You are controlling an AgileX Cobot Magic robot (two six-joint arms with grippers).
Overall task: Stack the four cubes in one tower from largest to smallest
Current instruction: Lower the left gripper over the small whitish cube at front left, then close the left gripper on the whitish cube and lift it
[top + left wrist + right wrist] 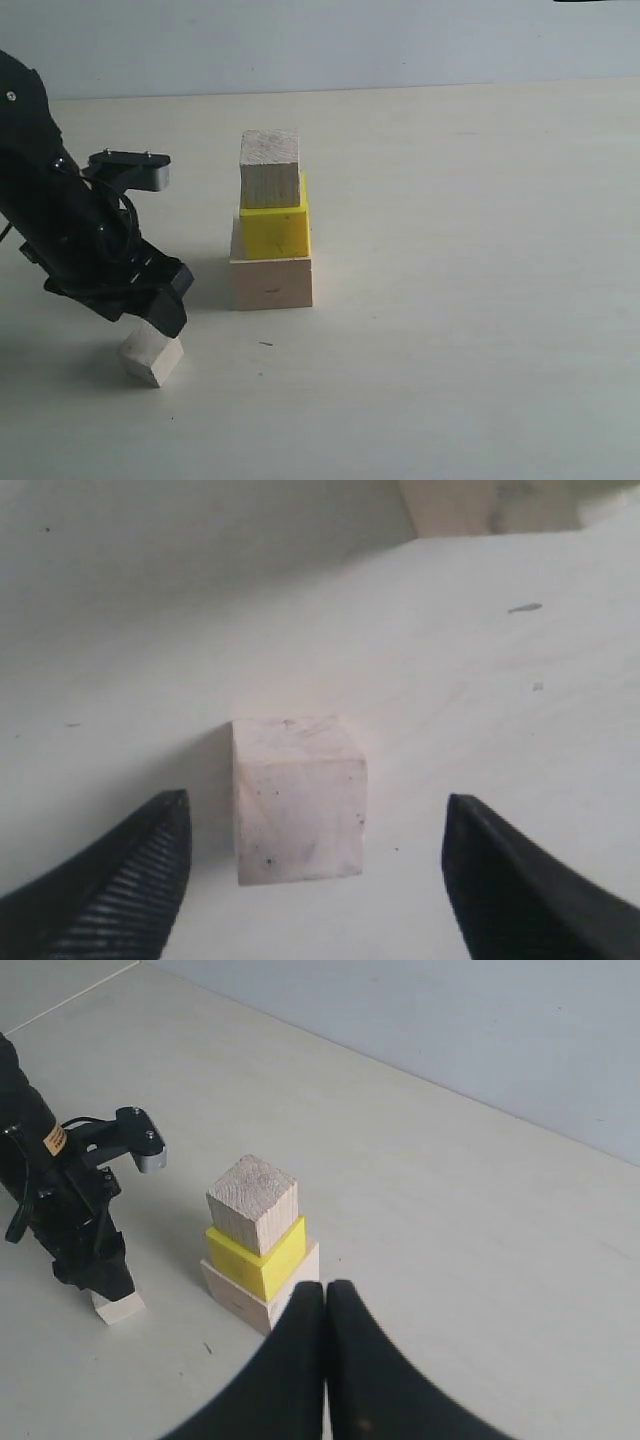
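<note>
Smallest whitish cube sits alone on the tabletop, toward the near left, well apart from the far edge, with one corner turned toward the exterior camera. We note the left claw directly over it, spread wide. In the left wrist view its ribbed fingers stand on either side of the cube, with bare tabletop showing in both gaps, so there is no contact.

Tower, near mid-tabletop, has three tiers. The large pale cube, with a small dark mark on its near face, rests on the tabletop. The yellow cube sits on it, shifted toward the right side. The tan cube is on top, its left side about flush with the yellow.

A dark speck lies on the tabletop just in front of the tower.

The right claw is raised on the near side of the tower, closed tight on nothing.
</note>
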